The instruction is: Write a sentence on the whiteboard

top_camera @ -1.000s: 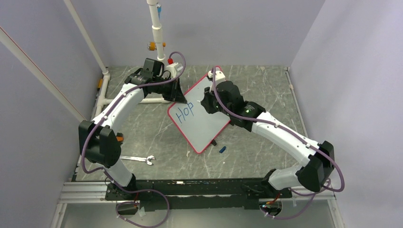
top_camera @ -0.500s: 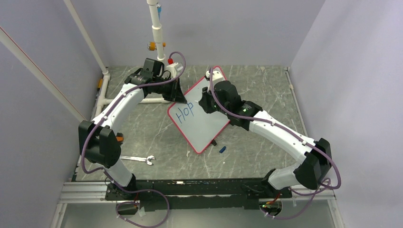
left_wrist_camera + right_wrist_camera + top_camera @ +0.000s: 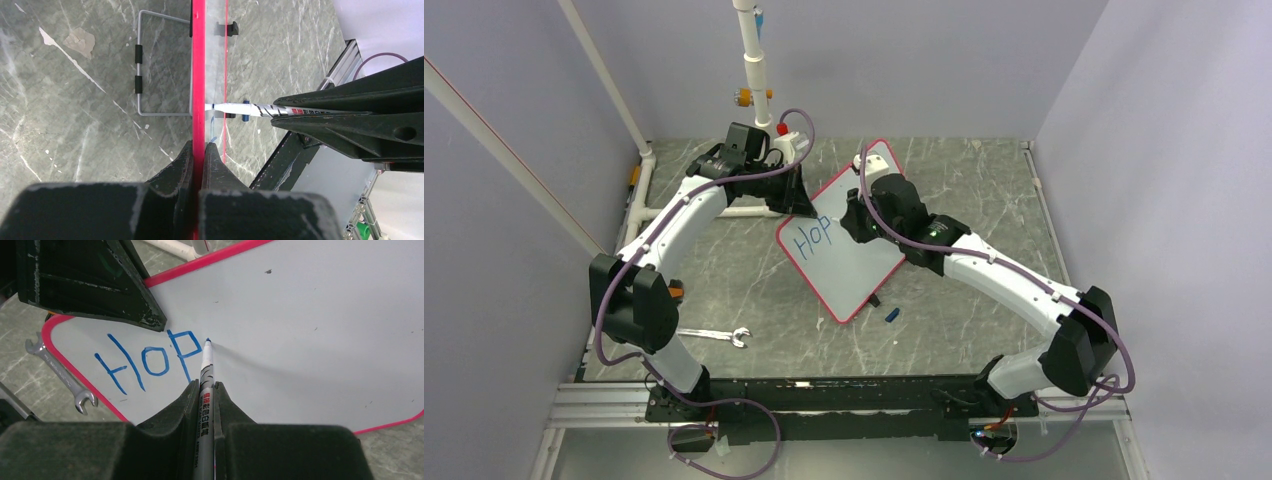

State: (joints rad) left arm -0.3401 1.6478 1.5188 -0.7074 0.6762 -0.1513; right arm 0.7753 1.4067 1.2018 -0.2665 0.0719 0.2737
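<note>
The whiteboard (image 3: 856,268) sits near the middle of the bench (image 3: 984,190), turned at an angle so one rounded corner points toward the arms, with a thin red border all round. On its left part the sentence (image 3: 812,237) so far reads "Hop" in blue letters, clear in the right wrist view (image 3: 150,360). A marker (image 3: 206,357) stands with its blue tip against the white surface just to the right of the "p".

The right tool (image 3: 205,386) has its two fingers closed tightly on the marker's barrel, which runs up between them. From above, this tool (image 3: 856,215) hangs over the board's upper middle, just right of the writing.

The left tool (image 3: 199,146) is closed on the board's red edge (image 3: 198,75), one finger on each face with no gap showing. From above it (image 3: 796,195) grips the far left edge, just above the "p". The left wrist view looks along the board edge-on, with the marker (image 3: 240,107) meeting the writing face from the right. A grey wire frame (image 3: 139,75) lies on the bench behind the board.

A small blue piece (image 3: 891,314) lies on the bench just beside the board's near corner. A wrench (image 3: 714,335) rests well apart to the left, near the left arm's base.
</note>
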